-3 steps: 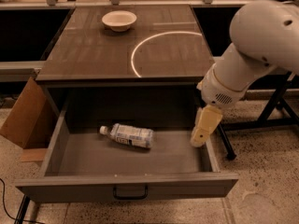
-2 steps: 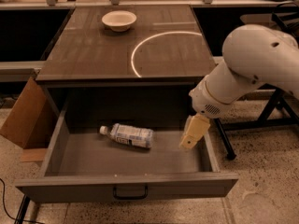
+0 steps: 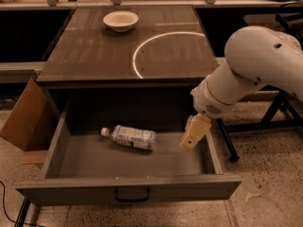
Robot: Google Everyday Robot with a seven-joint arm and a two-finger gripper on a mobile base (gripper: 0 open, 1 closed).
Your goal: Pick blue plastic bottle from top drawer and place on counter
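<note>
Bottle flat in drawer; tool nearby

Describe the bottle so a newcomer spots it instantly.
Below the counter, the top drawer stands open. The blue plastic bottle lies on its side inside, left of the gripper at the drawer's right. The drawer's only item, white cap pointing left.

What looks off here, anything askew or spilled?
Nothing spilled or damaged. The bottle lies on its side in the open drawer, cap to the left. A cardboard piece sits beside the drawer's left wall. The gripper hangs over the drawer's right side, apart from the bottle.
</note>
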